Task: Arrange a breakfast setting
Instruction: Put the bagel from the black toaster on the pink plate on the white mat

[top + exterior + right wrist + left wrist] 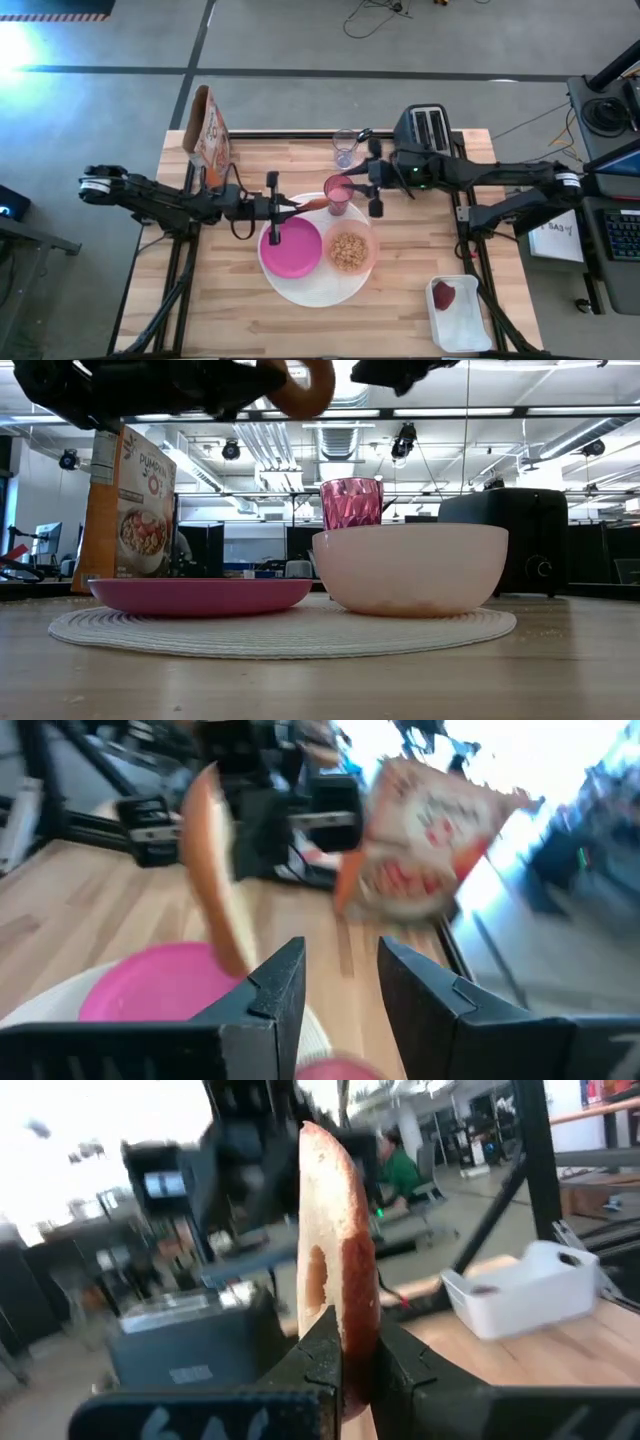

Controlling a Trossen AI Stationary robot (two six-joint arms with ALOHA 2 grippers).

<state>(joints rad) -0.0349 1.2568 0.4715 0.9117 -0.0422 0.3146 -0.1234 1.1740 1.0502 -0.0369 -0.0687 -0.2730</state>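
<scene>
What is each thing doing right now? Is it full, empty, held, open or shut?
Bagel: held on edge, up in the air.
Left hand: shut on the bagel.
Right hand: open, holding nothing.
Magenta plate: empty, on the white placemat.
Peach bowl: has cereal in it.
Pink tumbler: upright.
Clear glass: upright.
Cereal box: standing.
Dark-red fruit: lying in the white tray.

Left tool (298, 206) clamped shut mid-table, right tool (352, 186) facing it, fingers parted
</scene>
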